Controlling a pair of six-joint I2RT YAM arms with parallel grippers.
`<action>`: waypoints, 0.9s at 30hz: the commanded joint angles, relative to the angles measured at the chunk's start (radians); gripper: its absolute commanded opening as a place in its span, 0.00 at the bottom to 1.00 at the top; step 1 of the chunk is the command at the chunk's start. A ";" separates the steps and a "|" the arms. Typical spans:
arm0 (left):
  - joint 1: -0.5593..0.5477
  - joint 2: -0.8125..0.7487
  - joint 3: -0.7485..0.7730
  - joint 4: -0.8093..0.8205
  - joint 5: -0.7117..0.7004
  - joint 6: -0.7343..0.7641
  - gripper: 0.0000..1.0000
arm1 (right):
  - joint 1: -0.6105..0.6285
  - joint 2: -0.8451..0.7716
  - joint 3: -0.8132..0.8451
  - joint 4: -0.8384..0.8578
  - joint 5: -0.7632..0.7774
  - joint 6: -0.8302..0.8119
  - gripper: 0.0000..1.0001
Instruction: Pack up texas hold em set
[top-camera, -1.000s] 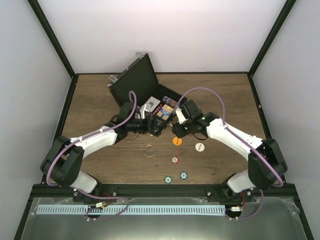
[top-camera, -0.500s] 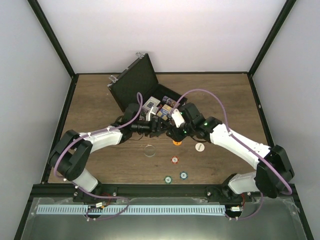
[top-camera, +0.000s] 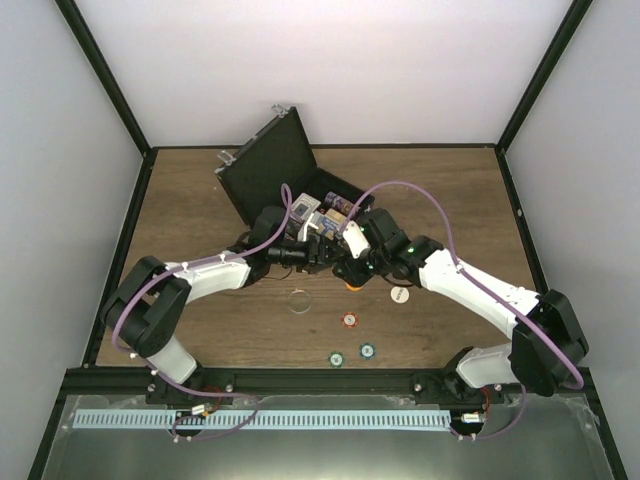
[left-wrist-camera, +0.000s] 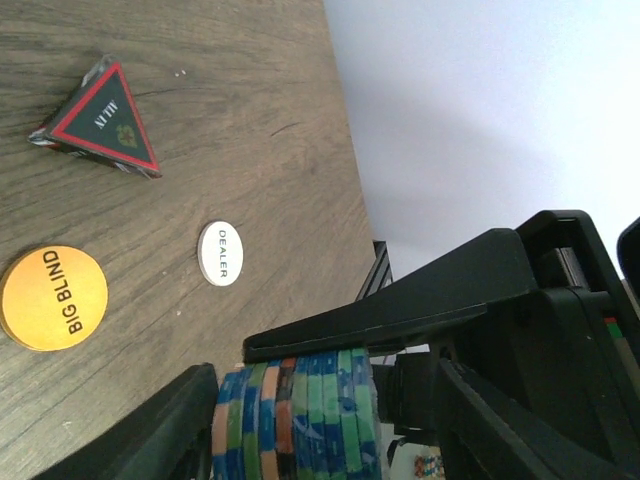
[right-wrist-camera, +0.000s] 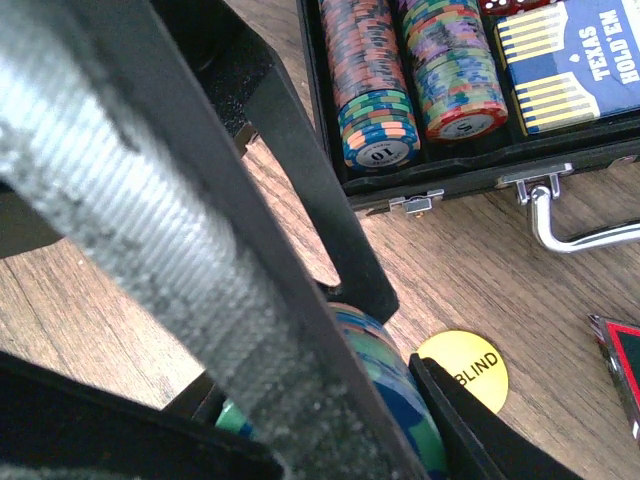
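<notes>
– Two hands meet just in front of the open briefcase (top-camera: 275, 165), and from above they cover each other; can you make out what is between them?

– A stack of poker chips (left-wrist-camera: 300, 425) with blue, green and orange edges; the right hand (right-wrist-camera: 368, 388) grips it, a black finger on each side; most of the stack is hidden behind the left hand's padded finger.

– And the left hand (top-camera: 320, 256)?

– Its fingers stand either side of the same stack; whether they press on it I cannot tell; another black finger lies across the chips and blocks the view.

– The case?

– Lid up, toward the back of the counter (top-camera: 190, 200); two rows of chips (right-wrist-camera: 375, 100) lie in the tray beside a card deck (right-wrist-camera: 585, 60) that the frame cuts off; the silver handle (right-wrist-camera: 560, 228) rests on the wood.

– What lies outside it?

– The orange button (left-wrist-camera: 52, 298) just beside the hands, half covered from above; the white button (left-wrist-camera: 220, 253) near it; the triangular marker (left-wrist-camera: 100, 120) a little beyond; three loose chips (top-camera: 349, 320) nearer the arm bases; also a pale ring (top-camera: 298, 300), too faint to name.
</notes>
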 joint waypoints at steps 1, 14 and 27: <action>-0.034 0.020 0.022 0.022 0.069 0.014 0.58 | 0.005 -0.014 0.021 0.093 0.001 -0.003 0.33; -0.042 0.030 0.040 0.017 0.067 0.014 0.17 | 0.005 -0.021 -0.004 0.116 0.016 0.013 0.35; 0.045 -0.017 0.320 -0.509 -0.320 0.408 0.04 | -0.014 -0.174 -0.074 0.170 0.166 0.144 0.97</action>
